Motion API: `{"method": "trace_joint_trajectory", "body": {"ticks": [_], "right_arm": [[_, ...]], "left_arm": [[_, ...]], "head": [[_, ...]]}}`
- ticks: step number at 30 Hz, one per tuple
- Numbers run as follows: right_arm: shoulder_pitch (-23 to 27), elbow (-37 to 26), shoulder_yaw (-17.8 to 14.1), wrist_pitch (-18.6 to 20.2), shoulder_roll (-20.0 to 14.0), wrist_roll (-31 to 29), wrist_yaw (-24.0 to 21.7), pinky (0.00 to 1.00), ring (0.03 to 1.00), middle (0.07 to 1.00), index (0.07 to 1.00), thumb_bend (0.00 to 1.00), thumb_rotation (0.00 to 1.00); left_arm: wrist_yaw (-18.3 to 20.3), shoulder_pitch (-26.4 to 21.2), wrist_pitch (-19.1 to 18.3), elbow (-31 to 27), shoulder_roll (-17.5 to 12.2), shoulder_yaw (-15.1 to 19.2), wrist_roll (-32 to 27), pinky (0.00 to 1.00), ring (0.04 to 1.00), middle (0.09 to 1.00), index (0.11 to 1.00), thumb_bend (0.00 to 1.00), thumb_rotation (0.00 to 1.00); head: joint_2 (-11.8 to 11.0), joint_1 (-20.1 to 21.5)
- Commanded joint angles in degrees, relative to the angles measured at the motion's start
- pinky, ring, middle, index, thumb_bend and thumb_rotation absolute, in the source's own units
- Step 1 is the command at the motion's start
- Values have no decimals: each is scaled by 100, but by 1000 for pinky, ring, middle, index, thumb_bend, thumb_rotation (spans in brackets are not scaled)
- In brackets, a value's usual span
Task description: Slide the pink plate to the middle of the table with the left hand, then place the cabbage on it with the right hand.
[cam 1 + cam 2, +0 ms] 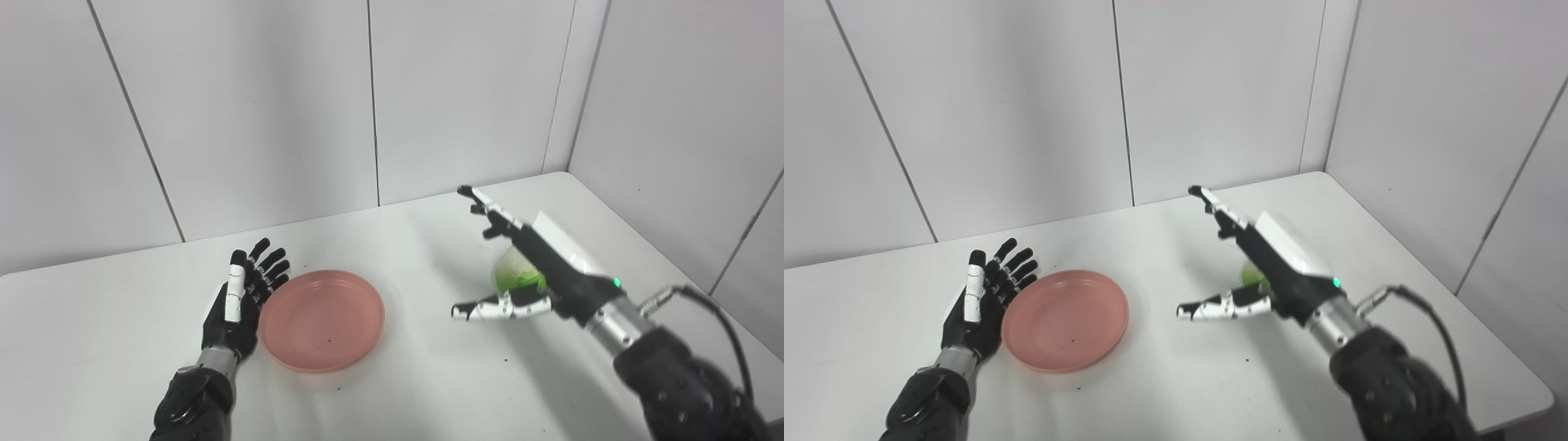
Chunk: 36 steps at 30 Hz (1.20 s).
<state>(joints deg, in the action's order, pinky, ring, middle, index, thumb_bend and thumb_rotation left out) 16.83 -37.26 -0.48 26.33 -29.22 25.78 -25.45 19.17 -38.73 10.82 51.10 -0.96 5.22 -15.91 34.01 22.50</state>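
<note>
Left hand (pixel 236 306): fingers released, spread, palm side just beside the left rim of the round shallow pink plastic plate (pixel 322 320); contact w/ rim cannot be confirmed. Plate lies flat on the white table (pixel 392 392), nothing on it. Right hand (pixel 539 269): fingers extended, apart, thumb pointing toward plate, holding nothing. Round pale-green cabbage (pixel 517 274) sits on table between thumb and extended fingers, partly hidden behind palm, well apart from plate.

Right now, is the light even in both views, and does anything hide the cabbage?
Left eye view: soft, even light, faint shadows beside the pink plate, no glare; the cabbage shows partly behind the open right hand. Right eye view: same light; the hand hides nearly all of it.
</note>
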Motion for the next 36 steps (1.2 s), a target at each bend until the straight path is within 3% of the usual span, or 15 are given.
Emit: {"method": "trace_joint_trajectory", "body": {"ticks": [1,4,8,15,19,26,36], "right_arm": [[429,168,6,56,-383,288,-370,686,849,932,933,1000,276],[755,442,69,58,-704,525,-799,620,818,914,927,1000,258],[1241,917,269,52,-1144,769,-1330,701,906,946,917,1000,229],[1744,1536,706,-146,-1560,1082,-1469,635,887,940,899,1000,233],[1958,1784,951,-135,-1671,1315,-1599,614,882,939,897,1000,209],[2298,2617,1170,-627,-1635,1450,-1392,599,854,918,875,1000,177],[2885,3381,1755,-328,-1639,1855,-2202,656,887,953,882,1000,190]], "left_arm": [[8,-110,-66,70,-39,-7,50,909,872,875,913,936,908],[0,-103,-80,48,-30,-18,58,900,876,875,915,939,910],[-21,-90,-98,21,-18,-20,57,901,874,871,916,938,904],[-24,-65,-66,4,-19,-42,78,894,870,875,919,930,908],[-29,-55,-78,-7,-13,-43,74,894,870,872,915,923,911],[-88,-25,-82,-33,12,-40,84,866,860,861,897,935,897],[-106,-25,-63,14,37,-38,90,835,856,850,882,946,884]], "head": [[-4,-3],[-4,-3],[-4,-3],[-2,-42],[2,-51],[12,-59],[21,-90]]}}
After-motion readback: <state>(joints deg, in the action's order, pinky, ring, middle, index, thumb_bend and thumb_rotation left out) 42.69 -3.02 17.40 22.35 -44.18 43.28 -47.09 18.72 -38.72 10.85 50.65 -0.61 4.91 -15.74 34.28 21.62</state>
